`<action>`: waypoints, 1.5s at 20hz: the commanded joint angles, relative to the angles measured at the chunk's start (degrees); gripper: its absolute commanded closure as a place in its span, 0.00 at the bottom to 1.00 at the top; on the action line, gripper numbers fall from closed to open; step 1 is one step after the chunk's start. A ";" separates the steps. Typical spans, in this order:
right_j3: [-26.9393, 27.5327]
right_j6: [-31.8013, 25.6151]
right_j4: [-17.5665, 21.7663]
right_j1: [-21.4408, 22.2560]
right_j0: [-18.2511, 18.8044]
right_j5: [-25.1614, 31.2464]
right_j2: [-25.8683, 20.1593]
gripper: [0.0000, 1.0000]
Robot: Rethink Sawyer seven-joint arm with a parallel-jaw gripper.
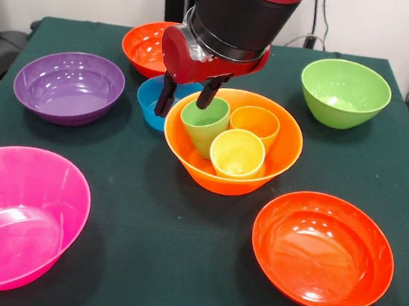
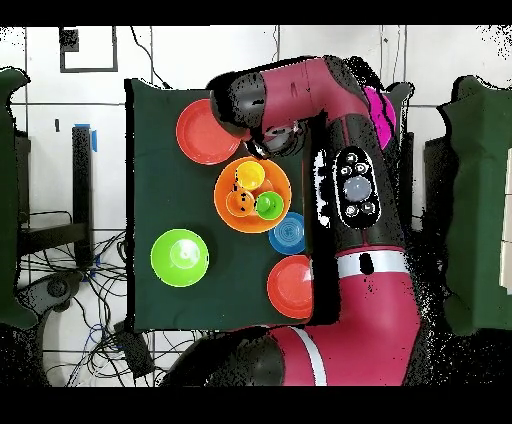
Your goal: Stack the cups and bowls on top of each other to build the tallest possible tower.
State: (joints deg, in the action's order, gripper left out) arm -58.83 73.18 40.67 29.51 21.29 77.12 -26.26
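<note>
Only front: end effector (image 1: 189,97) apart in midair | overhead: arm hides purple bowl (image 1: 69,86)

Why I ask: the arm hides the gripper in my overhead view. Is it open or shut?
Observer: Open. The gripper has one finger overlapping the green cup only in the front view. The other likewise only overlaps the small blue bowl there.
Operator: Is that cup lifted?
Observer: No. It rests in the light orange bowl, beside the yellow cup and the orange cup, none nested.
Operator: Anything under the arm?
Observer: A purple bowl, upright and empty.
</note>
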 commanded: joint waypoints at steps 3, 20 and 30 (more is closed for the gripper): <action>-5.23 -10.22 3.48 -2.82 -1.00 -3.56 0.22 0.00; -1.43 -15.22 2.92 -3.68 -0.81 -3.07 -2.83 0.00; 4.85 -17.44 3.04 -4.52 -2.10 0.72 -3.76 0.00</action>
State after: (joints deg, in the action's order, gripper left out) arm -57.18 73.18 41.05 28.12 20.81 77.12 -26.37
